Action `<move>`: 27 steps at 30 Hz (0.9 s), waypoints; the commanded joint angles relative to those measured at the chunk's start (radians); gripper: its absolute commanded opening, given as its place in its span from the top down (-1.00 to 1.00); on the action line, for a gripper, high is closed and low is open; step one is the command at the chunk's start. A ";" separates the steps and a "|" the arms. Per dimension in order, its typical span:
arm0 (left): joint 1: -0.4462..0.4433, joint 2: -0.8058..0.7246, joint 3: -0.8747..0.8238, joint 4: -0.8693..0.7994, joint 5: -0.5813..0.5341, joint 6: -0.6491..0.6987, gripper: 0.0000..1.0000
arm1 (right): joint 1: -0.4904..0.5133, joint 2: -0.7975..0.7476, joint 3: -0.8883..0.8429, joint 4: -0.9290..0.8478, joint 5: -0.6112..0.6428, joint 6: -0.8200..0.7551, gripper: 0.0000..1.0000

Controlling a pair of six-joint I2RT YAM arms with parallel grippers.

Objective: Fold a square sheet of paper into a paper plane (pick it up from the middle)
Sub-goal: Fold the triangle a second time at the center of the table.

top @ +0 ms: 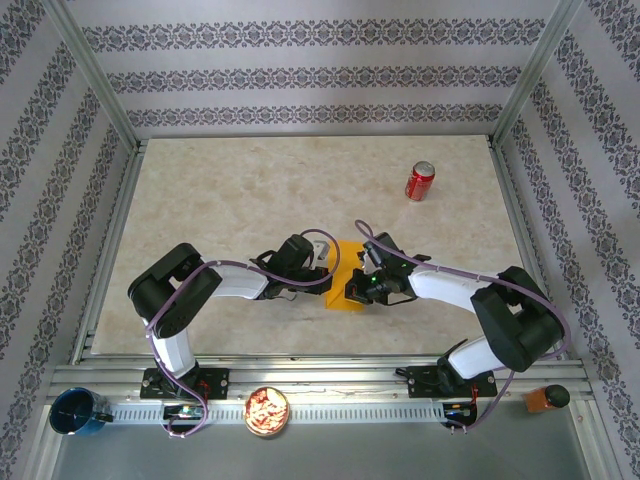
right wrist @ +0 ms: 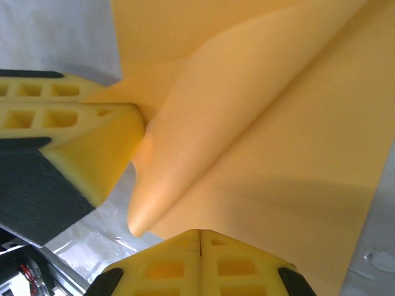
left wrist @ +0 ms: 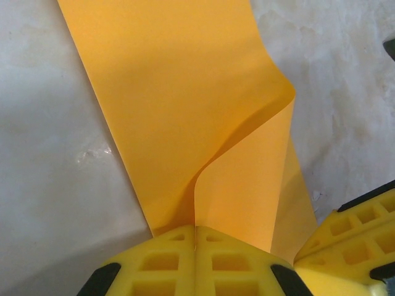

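Clearly the square sheet of paper (left wrist: 185,111) is thin, light and floppy, so it wants gentle pinches at its edges, lest it slip or tear. Plain orange-yellow, it bows in a soft, uncreased curl on the tabletop (top: 230,190), nearer the arms than the red soda can (top: 419,181). The left tool (left wrist: 195,237) and right tool (right wrist: 200,237) are each clamped shut on it.

no legible text anywhere, red can (top: 419,181) label too small

place: lab robot booth | cues: aluminium frame (top: 95,75), wallpapered panels (top: 300,70), marble-look tabletop (top: 250,190), slotted mounting rail (top: 340,411)
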 commanded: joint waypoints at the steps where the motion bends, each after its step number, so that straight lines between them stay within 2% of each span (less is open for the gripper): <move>1: 0.012 0.016 0.019 0.007 0.014 0.007 0.95 | 0.014 0.043 0.009 0.048 -0.025 0.026 0.94; 8: 0.012 0.011 -0.001 0.036 0.027 -0.028 0.95 | 0.010 0.065 -0.003 -0.049 0.012 -0.064 0.98; 17: 0.001 -0.013 0.012 0.037 0.045 -0.033 0.94 | -0.014 0.091 0.015 -0.130 -0.066 -0.225 0.98; 27: -0.002 0.015 0.031 0.010 0.056 -0.014 0.94 | -0.019 0.119 0.030 -0.140 -0.058 -0.234 0.97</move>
